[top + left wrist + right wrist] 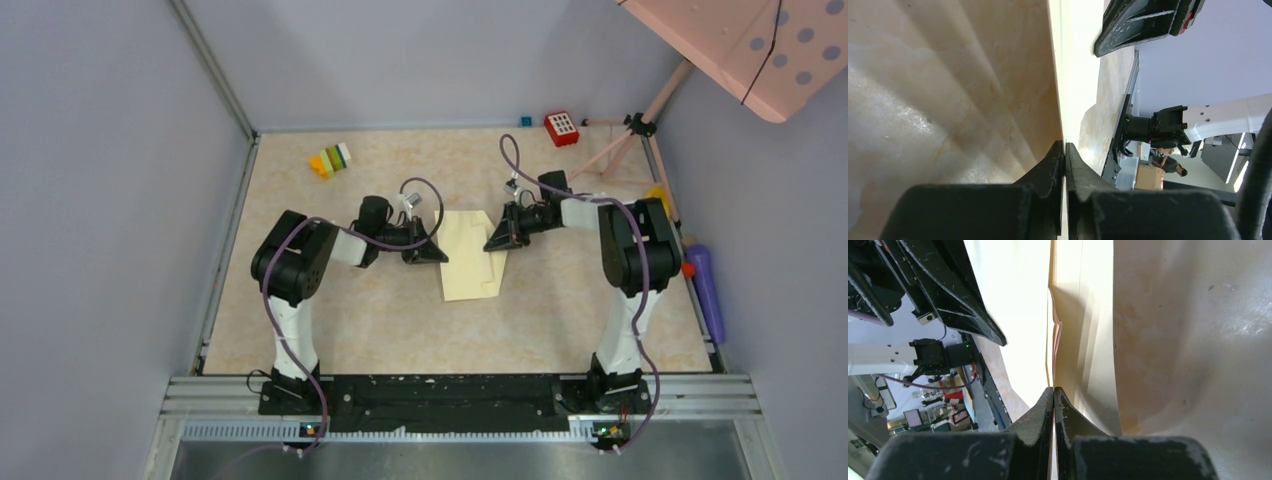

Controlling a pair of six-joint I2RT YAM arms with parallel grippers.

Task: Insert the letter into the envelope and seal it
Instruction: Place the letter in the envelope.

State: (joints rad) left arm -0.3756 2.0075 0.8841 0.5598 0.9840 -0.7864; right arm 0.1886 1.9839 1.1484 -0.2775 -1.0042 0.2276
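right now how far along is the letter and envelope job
Looks done: little; the envelope lies mid-table. In hand: the left gripper pinches shut on its left edge, the right gripper on its mouth edge. Left: sealing; whether anything is inside is not visible.

Bright, even room light, soft shadows on the tabletop [380, 310]; the envelope [1075, 60] glares white in wrist views.

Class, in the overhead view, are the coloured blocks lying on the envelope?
No, the coloured blocks lie well apart from the envelope, farther back and to its left.
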